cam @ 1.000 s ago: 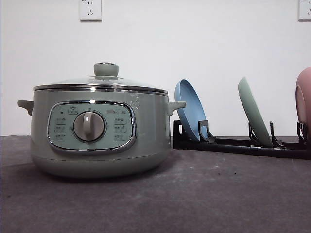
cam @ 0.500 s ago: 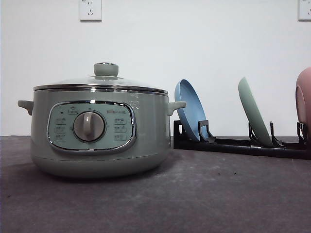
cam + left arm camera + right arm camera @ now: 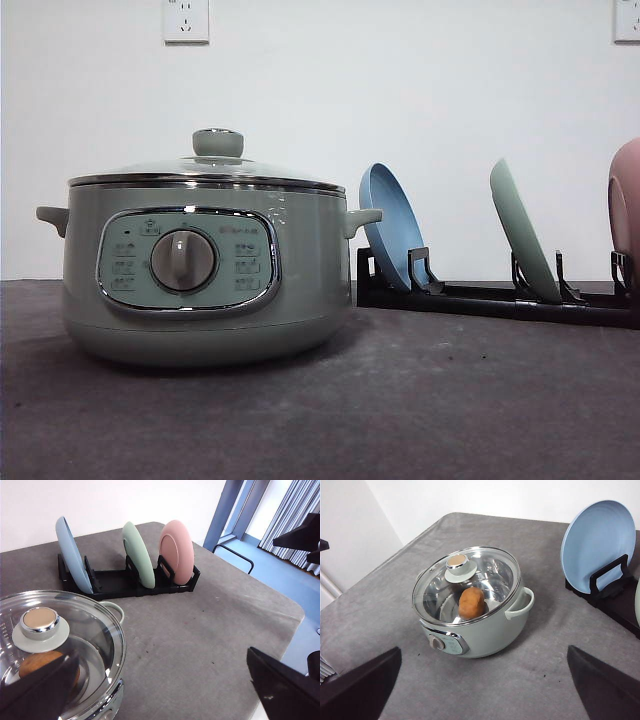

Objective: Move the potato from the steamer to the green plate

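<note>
The pale green steamer (image 3: 200, 270) stands on the left of the grey table with its glass lid (image 3: 467, 577) on. Through the lid I see the orange-brown potato (image 3: 471, 603) lying inside, also visible as the potato (image 3: 45, 662) under the glass. The green plate (image 3: 522, 245) stands on edge in the black rack, second from the steamer; it is the middle green plate (image 3: 139, 554). My left gripper (image 3: 162, 657) hovers open high up in front of the steamer. My right gripper (image 3: 485, 650) is open, high above the table in front of the steamer. Both hold nothing.
A blue plate (image 3: 392, 228) and a pink plate (image 3: 626, 210) stand in the same black rack (image 3: 500, 300), either side of the green one. The table's rounded edge (image 3: 295, 615) drops off past the rack. Bare grey tabletop lies in front of the rack.
</note>
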Robot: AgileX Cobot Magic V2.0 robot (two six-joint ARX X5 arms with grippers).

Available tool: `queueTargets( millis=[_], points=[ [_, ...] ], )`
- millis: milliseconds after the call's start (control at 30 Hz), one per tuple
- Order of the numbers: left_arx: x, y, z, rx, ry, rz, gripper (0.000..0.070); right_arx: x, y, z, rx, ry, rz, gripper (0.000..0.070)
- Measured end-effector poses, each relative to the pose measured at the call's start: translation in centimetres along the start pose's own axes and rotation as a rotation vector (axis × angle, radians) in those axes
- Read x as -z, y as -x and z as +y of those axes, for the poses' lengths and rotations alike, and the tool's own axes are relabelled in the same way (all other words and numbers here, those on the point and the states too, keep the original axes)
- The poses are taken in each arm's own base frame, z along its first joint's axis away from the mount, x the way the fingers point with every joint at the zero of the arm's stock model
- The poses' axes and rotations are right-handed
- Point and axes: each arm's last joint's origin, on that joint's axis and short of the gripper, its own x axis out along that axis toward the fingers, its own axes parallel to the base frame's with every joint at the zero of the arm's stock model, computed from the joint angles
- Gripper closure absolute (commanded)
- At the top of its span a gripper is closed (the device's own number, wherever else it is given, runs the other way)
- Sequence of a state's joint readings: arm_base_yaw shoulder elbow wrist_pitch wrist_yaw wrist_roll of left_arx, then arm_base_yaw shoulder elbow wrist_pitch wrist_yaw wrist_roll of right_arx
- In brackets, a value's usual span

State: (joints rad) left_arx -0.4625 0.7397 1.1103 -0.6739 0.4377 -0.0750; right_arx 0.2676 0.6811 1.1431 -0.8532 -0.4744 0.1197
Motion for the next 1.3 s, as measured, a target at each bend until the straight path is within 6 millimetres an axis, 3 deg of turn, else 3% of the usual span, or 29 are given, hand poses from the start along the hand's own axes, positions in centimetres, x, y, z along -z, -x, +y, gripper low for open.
queueTargets(
  millis=[333, 533, 733, 967, 1300],
  points=[
    [0.0, -0.2, 0.1, -0.001, -0.006, 0.008, 0.0, -0.1, -0.4, -0.2, 0.004, -0.031, 0.007, 0.0],
    [0.0, -0.5, 0.2, -0.001, -0.061, 0.013, 0.0, -1.5, -3.5, -1.8, 0.066, -0.143, 0.057, 0.0],
    [0.0, -0.5, 0.2, -0.001, -0.08, 0.013, 0.0, -4.1, -8.4, -5.4, 0.156, -0.25, 0.127, 0.0],
    [0.0, -0.5, 0.2, -0.001, -0.082, 0.014, 0.0, -8.0, -12.1, -10.3, 0.226, -0.3, 0.098, 0.0],
    [0.0, -1.2, 0.6, -0.002, -0.07, 0.039, 0.0, -10.0, -17.9, -18.4, 0.18, -0.446, 0.106, 0.0]
  ],
)
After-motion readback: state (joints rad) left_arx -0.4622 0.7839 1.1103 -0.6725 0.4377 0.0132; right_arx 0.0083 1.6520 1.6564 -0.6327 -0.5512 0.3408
